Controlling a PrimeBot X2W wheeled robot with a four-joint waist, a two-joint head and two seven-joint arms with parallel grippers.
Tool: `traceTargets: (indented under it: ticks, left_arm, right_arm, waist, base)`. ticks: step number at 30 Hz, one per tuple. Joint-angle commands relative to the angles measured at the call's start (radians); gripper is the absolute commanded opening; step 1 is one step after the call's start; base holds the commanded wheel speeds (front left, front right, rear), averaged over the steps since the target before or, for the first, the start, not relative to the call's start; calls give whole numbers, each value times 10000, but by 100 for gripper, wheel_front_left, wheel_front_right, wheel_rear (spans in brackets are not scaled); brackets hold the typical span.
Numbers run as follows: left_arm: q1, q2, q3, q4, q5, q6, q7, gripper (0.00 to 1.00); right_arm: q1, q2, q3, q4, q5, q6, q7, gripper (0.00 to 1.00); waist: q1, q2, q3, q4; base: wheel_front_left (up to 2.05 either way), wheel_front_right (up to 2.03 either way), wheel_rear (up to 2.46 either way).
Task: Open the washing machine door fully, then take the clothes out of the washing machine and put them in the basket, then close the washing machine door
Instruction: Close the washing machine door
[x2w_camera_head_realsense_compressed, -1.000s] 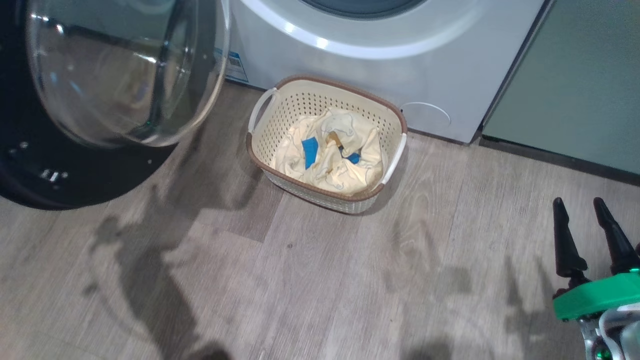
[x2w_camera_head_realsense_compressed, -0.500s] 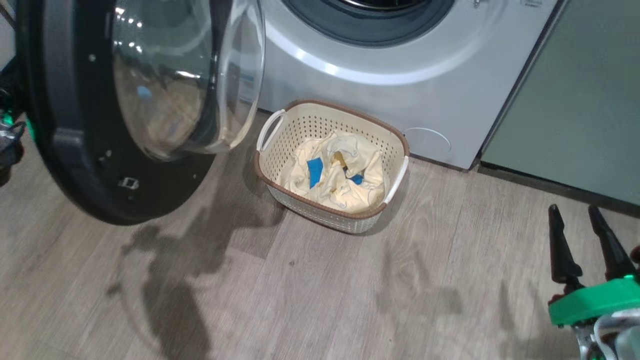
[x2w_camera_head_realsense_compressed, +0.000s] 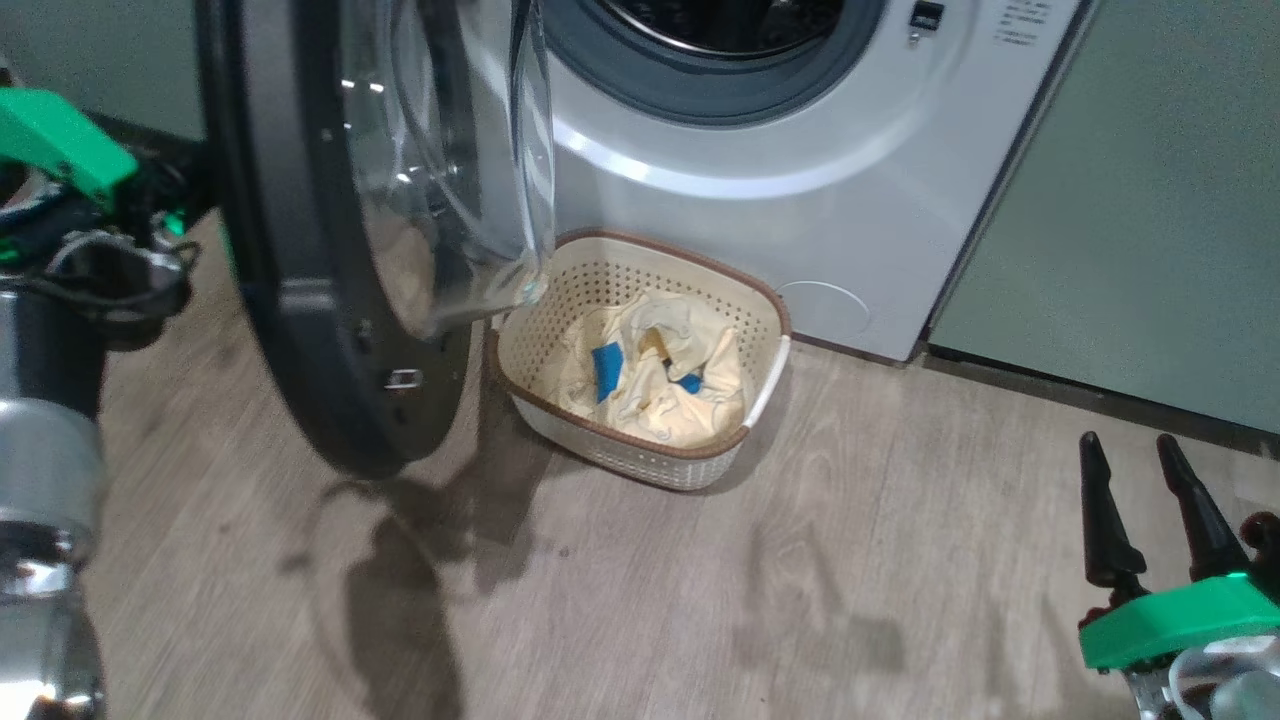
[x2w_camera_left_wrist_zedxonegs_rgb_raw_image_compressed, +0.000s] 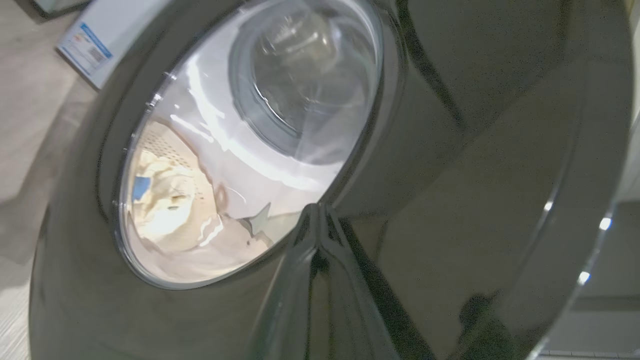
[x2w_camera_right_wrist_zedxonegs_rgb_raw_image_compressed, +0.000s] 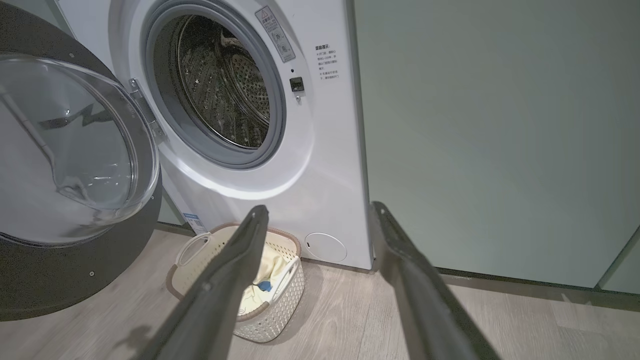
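Both hands visible: left hand (x2w_camera_left_wrist_zedxonegs_rgb_raw_image_compressed: 318, 215) pressed together against the black rim of the half-open door (x2w_camera_head_realsense_compressed: 290, 250), right hand (x2w_camera_head_realsense_compressed: 1126, 448) spread above the floor (x2w_camera_head_realsense_compressed: 800, 580). Clothes (x2w_camera_head_realsense_compressed: 660, 395) sit in the basket (x2w_camera_head_realsense_compressed: 630, 458), just before the washer (x2w_camera_head_realsense_compressed: 760, 230).

A: Where's the left gripper (x2w_camera_left_wrist_zedxonegs_rgb_raw_image_compressed: 319, 212)?
B: Fingers pressed together, tips against the washing machine door (x2w_camera_head_realsense_compressed: 285, 300), on its outer rim
A: And the right gripper (x2w_camera_head_realsense_compressed: 1127, 450)?
B: Jaws wide, holding nothing, well right of that door

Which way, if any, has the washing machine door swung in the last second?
Yes: the washing machine door has swung toward closing; its glass now overlaps the basket rim, earlier clear of it.
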Motion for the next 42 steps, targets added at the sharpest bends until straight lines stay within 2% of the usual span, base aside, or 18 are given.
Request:
traceTargets:
  ticks: [1, 10, 19, 28, 35, 42]
  left_arm:
    - [-125, 307, 140, -474, -133, -78, 91, 0]
    - [605, -452, 124, -1513, -351, -32, 8, 0]
    - [1032, -679, 339, -2236, -549, 154, -146, 0]
    - [1274, -712, 405, -2629, -447, 158, -481, 0]
    - [1345, -490, 569, -2635, -313, 120, -897, 0]
    - [1336, -327, 734, -2616, -374, 33, -1098, 0]
  right_arm:
    - [-110, -71, 118, -307, 9, 6, -67, 100]
    - [-80, -58, -47, -300, 3, 6, -67, 100]
    - [-84, -7, -123, -319, 8, 6, -67, 100]
    - [-142, 45, -97, -336, 11, 6, -67, 100]
    - [-169, 88, -111, -353, 23, 6, -67, 100]
    - [-141, 99, -116, -361, 23, 6, -67, 100]
  waist:
    - [1, -1, -41, -122]
    - [1, -1, -95, -951]
    - [1, -1, -37, -2110]
    - [1, -1, 134, -3171]
    - [1, -1, 306, -4017]
    - [1, -1, 388, -4470]
  base:
    - [0, 0, 0]
    - [0, 0, 0]
    - [0, 0, 0]
    - [0, 0, 0]
    - [0, 0, 0]
    - [0, 0, 0]
